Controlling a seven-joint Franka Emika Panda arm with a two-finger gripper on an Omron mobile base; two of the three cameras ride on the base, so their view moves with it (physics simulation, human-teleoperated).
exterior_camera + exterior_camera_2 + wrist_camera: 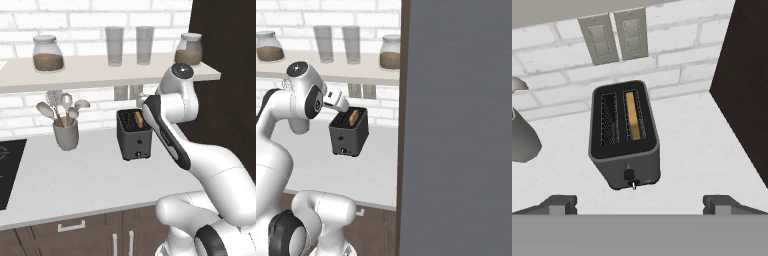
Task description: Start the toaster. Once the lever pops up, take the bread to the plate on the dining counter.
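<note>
The dark grey toaster (134,136) (348,134) (625,137) stands on the white worktop against the brick wall. The bread (633,116) (139,119) (353,118) sits upright in its right slot; the left slot is empty. The lever (628,174) is a small dark tab on the narrow front panel, above a little knob. My gripper (640,204) hovers open above and just in front of the toaster, its fingertips (559,204) spread wide with nothing between them. The hand (336,101) reaches toward the toaster's top. The plate and the dining counter are out of view.
A grey utensil crock (66,134) (522,140) stands left of the toaster. A black hob (7,170) lies at the far left. A shelf (100,70) with jars and glasses hangs overhead. A tall dark cabinet side (747,90) (225,75) closes the right.
</note>
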